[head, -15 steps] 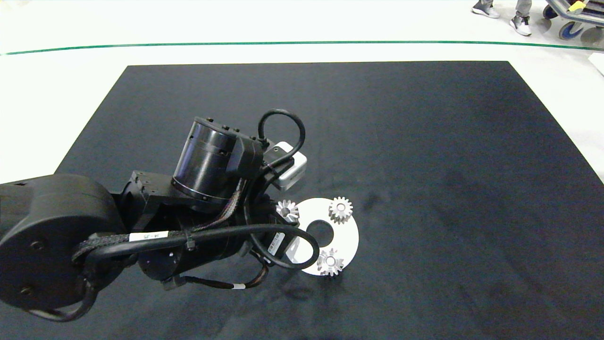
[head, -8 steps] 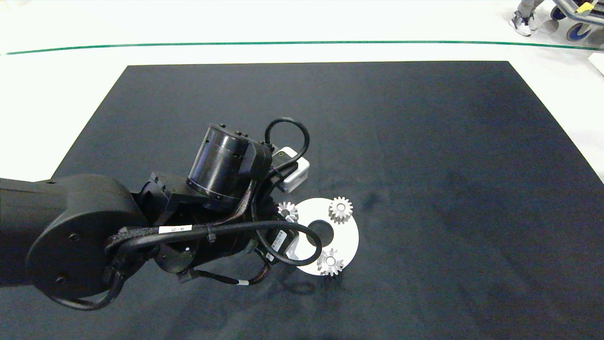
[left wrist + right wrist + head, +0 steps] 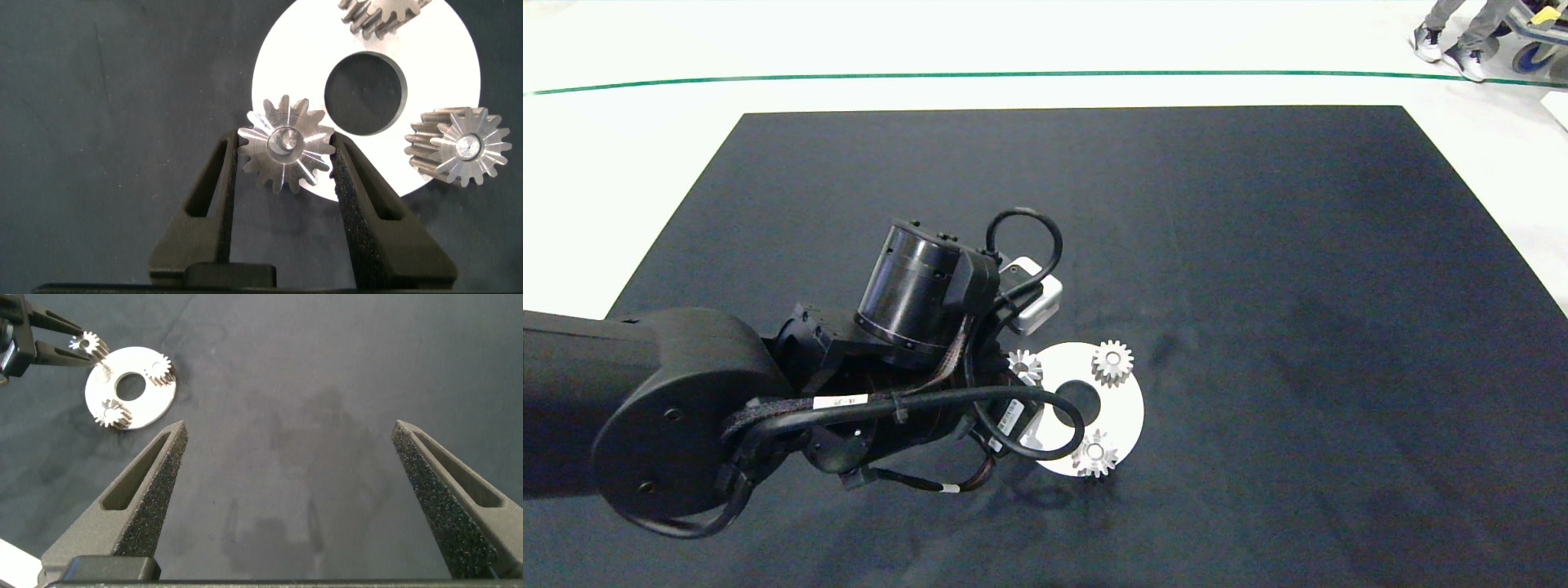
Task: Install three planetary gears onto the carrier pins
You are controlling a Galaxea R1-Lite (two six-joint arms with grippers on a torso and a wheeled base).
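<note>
Since a second ago the left arm has pushed further in over the mat toward the white disc (image 3: 1123, 412), and the third gear (image 3: 1024, 366) has shifted slightly along the disc's rim.

From the head view, two planetary gears sit on the disc, one (image 3: 1112, 363) on its far side and one (image 3: 1094, 454) on its near side; the third hangs at the disc's arm-side edge, under the wrist.

In the left wrist view, the left gripper (image 3: 284, 167) is narrowed around the third gear (image 3: 286, 155), its pads touching the teeth on both sides. A pale pin end shows in the bore, but the gear is still held above its pin.

In the right wrist view, the right gripper (image 3: 286, 457) hangs spread wide and empty, well apart from the disc (image 3: 131, 387).

Risk: releasing a half-seated gear could leave it cocked, and a sideways drag could shift the loose disc.
</note>
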